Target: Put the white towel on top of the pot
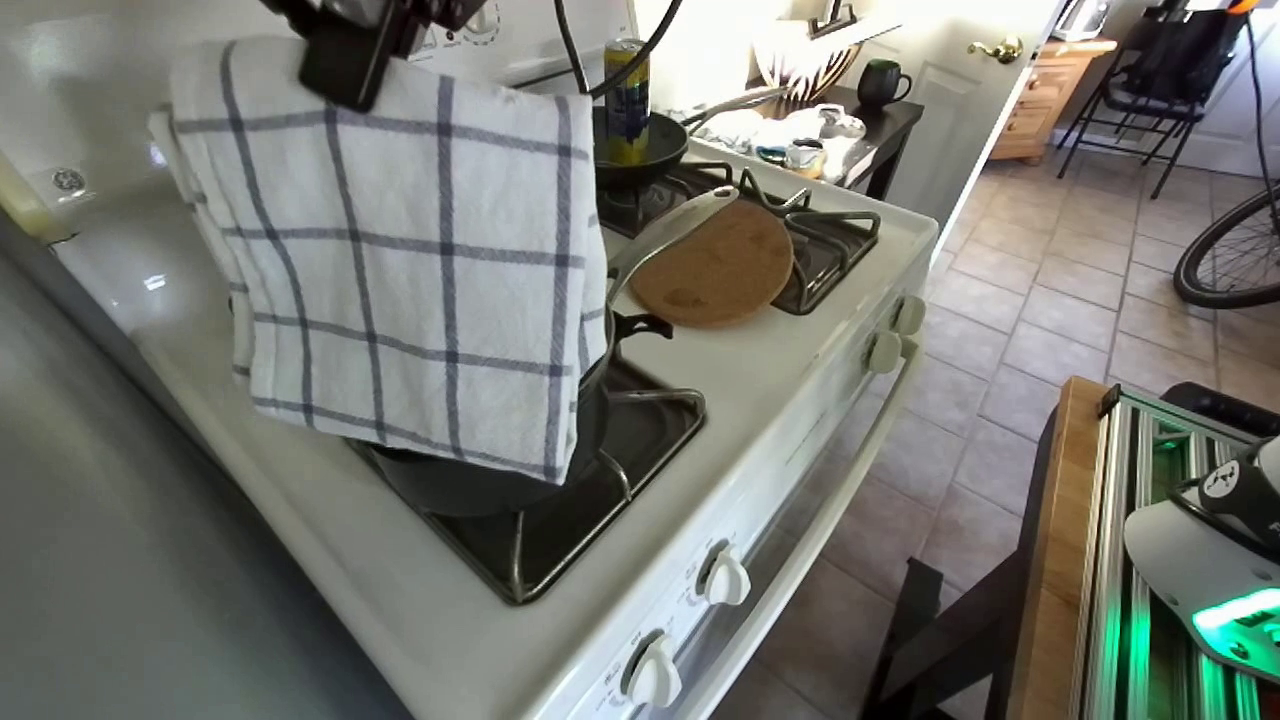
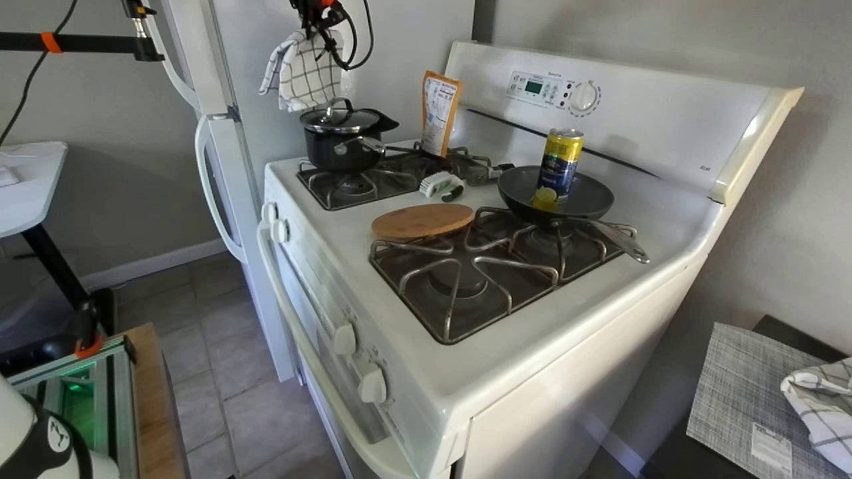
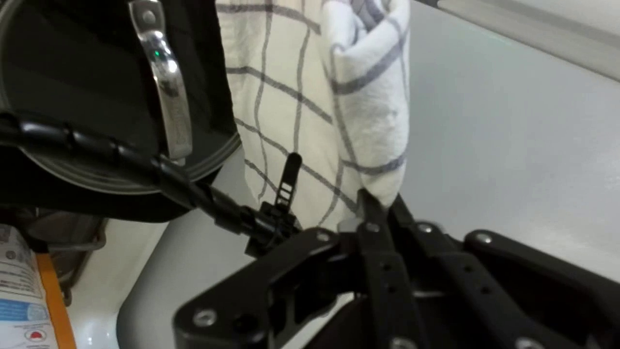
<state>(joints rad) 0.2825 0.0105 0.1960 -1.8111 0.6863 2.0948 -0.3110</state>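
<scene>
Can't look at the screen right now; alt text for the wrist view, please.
The gripper pinches the checked white towel, which fills the upper middle of the picture. Upper left is the lidded pot, its metal handle uncovered, a black cable crossing in front. An orange-edged packet shows lower left.

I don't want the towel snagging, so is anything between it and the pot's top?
No separate object shows between the white towel, held in the gripper, and the pot. The lid handle sticks up, though, and might catch the towel.
</scene>
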